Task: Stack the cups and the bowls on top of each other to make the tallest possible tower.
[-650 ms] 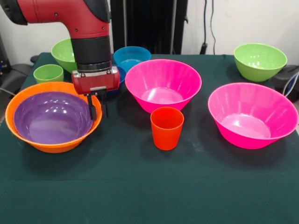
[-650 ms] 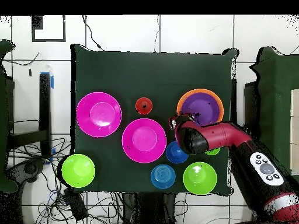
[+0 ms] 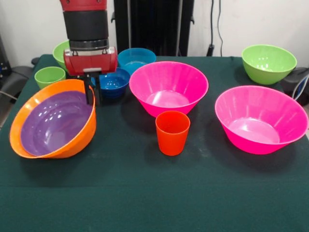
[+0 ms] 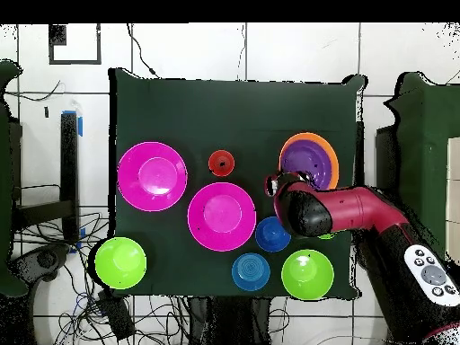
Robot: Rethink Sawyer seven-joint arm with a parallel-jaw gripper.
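Note:
My gripper [image 3: 91, 94] stands at the right rim of the large orange bowl [image 3: 72, 145], which holds the purple bowl [image 3: 53, 123] nested inside. The fingers pinch that rim, and the pair is tilted, with its opening facing the camera. From above, the gripper [image 4: 274, 186] is at the edge of the orange bowl [image 4: 331, 148]. The orange-red cup [image 3: 172, 132] stands upright in the middle of the table. The light green cup [image 3: 49, 76] stands behind the orange bowl. Two pink bowls [image 3: 168, 87] [image 3: 260, 118] sit upright to the right.
A small dark blue bowl [image 3: 113, 83] sits just right of the gripper, with a light blue bowl [image 3: 136, 59] behind it. One green bowl [image 3: 60, 50] is behind the arm and another [image 3: 268, 63] is at the far right. The table has a dark green cloth [image 3: 145, 193].

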